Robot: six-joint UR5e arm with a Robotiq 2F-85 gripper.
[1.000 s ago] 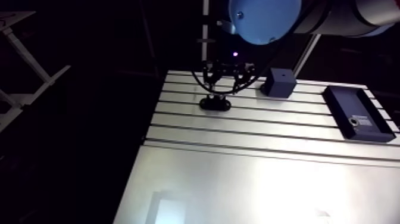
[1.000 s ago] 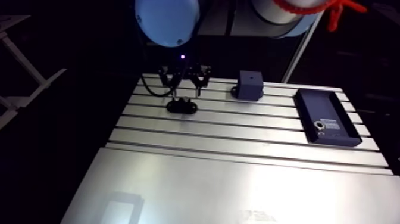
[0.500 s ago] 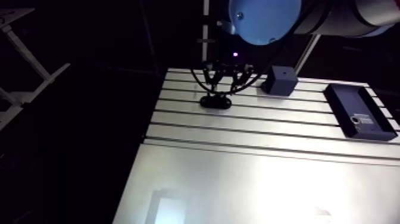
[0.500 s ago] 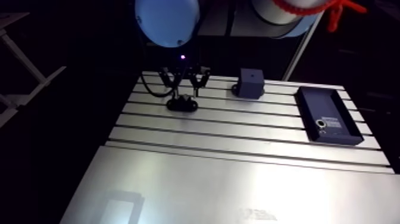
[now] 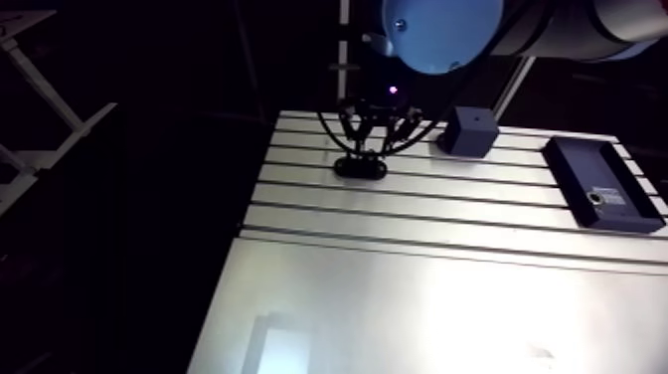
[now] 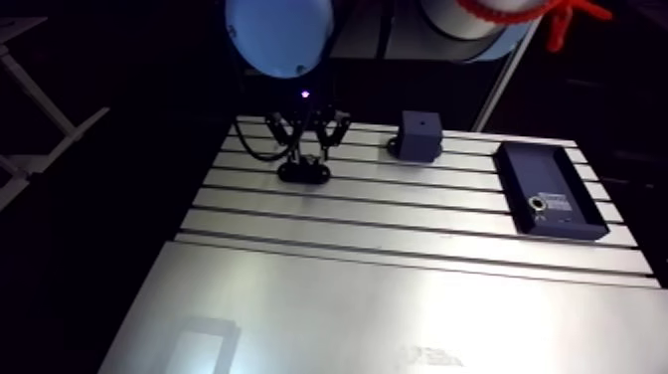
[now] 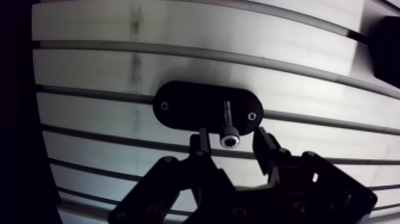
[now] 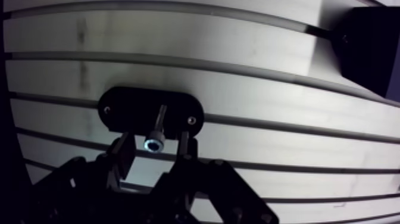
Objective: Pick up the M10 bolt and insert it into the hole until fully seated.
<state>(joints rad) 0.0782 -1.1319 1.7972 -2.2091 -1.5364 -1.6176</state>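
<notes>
A steel socket-head bolt (image 7: 227,122) stands upright in a black oval holder (image 7: 184,107) that lies on the slotted table (image 6: 398,229). In the wrist view my gripper (image 7: 230,143) is open. Its two fingertips (image 7: 200,142) flank the bolt head with a small gap on each side. In the arm view the gripper (image 6: 306,147) hangs right over the holder (image 6: 303,172) near the table's far left. A dark cube block (image 6: 418,135) stands to the right of it at the back edge.
A dark rectangular tray (image 6: 550,189) with a small part in it lies at the right side of the table. The table's left edge drops off close beside the holder. A smooth plate (image 6: 378,318) forms the near half.
The gripper has come down a little closer over the holder and the bolt. The arm view has shifted slightly with the arm. Holder, block and tray stay in place.
</notes>
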